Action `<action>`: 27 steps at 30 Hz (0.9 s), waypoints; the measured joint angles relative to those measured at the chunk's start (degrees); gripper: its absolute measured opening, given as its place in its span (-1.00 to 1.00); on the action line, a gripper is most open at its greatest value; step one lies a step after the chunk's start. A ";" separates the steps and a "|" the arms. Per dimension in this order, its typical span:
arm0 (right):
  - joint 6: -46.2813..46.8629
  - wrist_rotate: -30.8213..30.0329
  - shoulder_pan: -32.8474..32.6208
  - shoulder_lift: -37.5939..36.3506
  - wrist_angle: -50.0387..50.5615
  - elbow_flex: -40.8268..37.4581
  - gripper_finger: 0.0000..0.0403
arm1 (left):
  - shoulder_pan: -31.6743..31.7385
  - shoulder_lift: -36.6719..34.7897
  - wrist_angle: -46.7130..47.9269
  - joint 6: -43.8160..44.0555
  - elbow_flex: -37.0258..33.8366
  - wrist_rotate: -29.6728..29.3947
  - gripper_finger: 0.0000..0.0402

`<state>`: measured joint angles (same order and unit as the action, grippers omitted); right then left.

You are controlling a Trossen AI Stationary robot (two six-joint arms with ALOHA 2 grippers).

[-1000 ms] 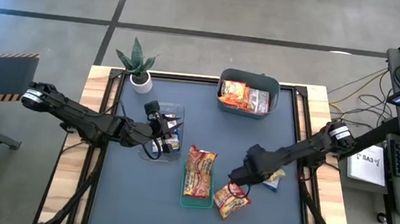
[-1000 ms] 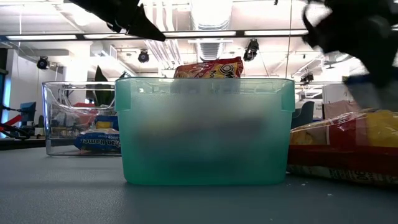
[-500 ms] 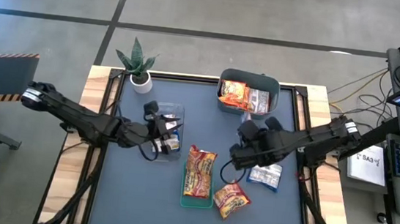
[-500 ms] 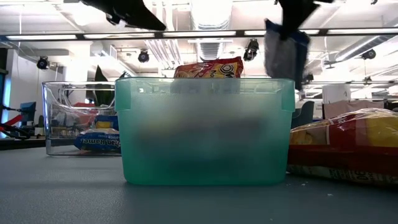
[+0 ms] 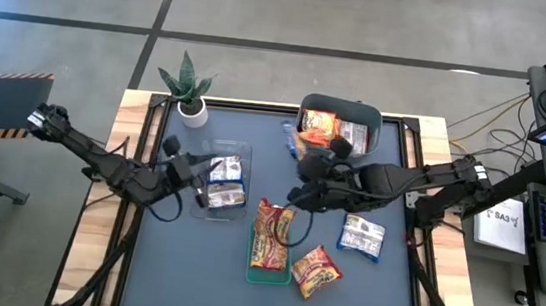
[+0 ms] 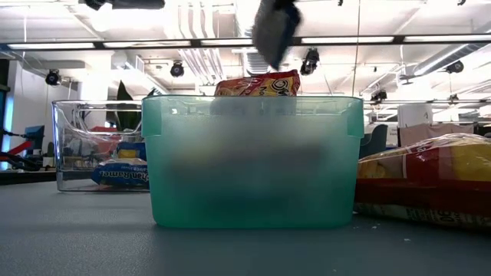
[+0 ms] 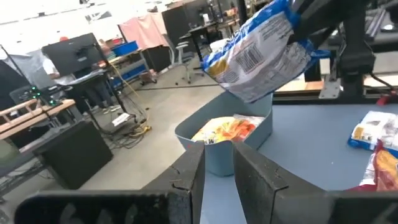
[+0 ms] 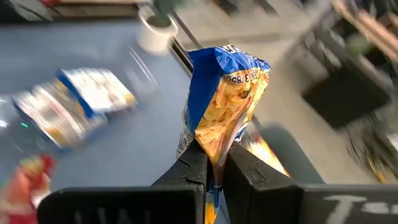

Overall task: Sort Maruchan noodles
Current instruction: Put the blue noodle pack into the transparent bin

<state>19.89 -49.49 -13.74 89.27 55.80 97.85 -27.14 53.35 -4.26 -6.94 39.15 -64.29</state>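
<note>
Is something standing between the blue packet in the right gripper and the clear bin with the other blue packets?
Nothing visible does. The right gripper holds the blue packet aloft, and only bare table separates it from the clear bin.

In your low view the green tray point(image 6: 253, 161) hides all but one packet's point(image 6: 257, 84) top edge, the frame's top crops the held packet point(image 6: 275, 27), and motion blur smears the right wrist view's loose packets point(image 8: 74, 106).
</note>
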 joint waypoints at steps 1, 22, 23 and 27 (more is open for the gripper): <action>-3.74 0.80 0.36 0.00 -4.27 -0.49 -0.92 | -0.51 -0.94 0.05 0.19 -0.46 -0.62 -0.68; -29.26 18.55 7.35 12.06 -43.09 -6.40 -0.92 | -3.45 -9.40 -0.46 3.48 -3.71 -0.75 -0.68; -29.87 18.61 7.44 12.93 -43.77 -6.36 -0.92 | -3.54 -9.40 -0.46 3.49 -3.71 -0.75 -0.68; -31.09 18.46 7.86 15.88 -45.66 -6.36 -0.92 | -3.56 -9.36 -0.64 3.48 -3.71 -0.75 -0.68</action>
<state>-11.20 -31.03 -5.88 105.16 10.14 91.48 -30.70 43.99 -4.90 -3.46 35.44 -65.04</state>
